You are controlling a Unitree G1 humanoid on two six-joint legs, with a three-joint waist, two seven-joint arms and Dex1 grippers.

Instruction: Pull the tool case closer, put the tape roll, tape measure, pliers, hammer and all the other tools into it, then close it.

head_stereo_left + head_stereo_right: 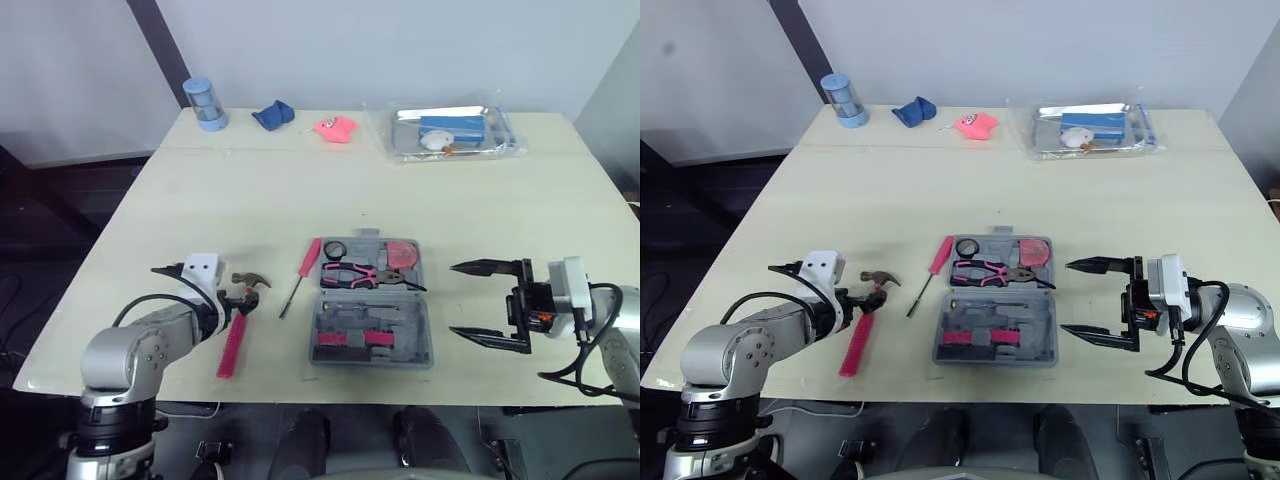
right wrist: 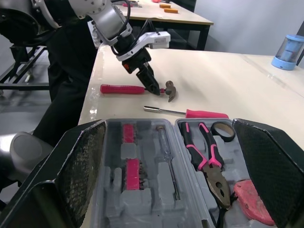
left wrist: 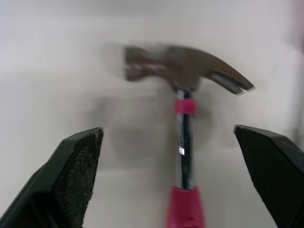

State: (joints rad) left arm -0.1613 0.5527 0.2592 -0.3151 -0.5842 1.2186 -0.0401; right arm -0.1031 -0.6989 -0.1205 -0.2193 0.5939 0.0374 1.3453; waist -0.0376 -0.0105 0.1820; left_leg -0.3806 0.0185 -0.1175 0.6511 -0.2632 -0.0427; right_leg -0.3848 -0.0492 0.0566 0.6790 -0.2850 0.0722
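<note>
Noted hammer [image 1: 234,345] lower left in head view, left of open tool case [image 1: 372,330] | found left gripper [image 3: 168,135] fingers apart astride its neck; right gripper [image 1: 452,299] spread too | judged best: centre on shaft before closing.

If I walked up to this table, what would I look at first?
Probably the open grey tool case at the near edge of the table, with pink-handled pliers already lying in it. Left of it lies a hammer with a bright pink handle, and the left gripper is open with a finger on either side of the hammer's neck. The right gripper hangs open just right of the case.
</note>
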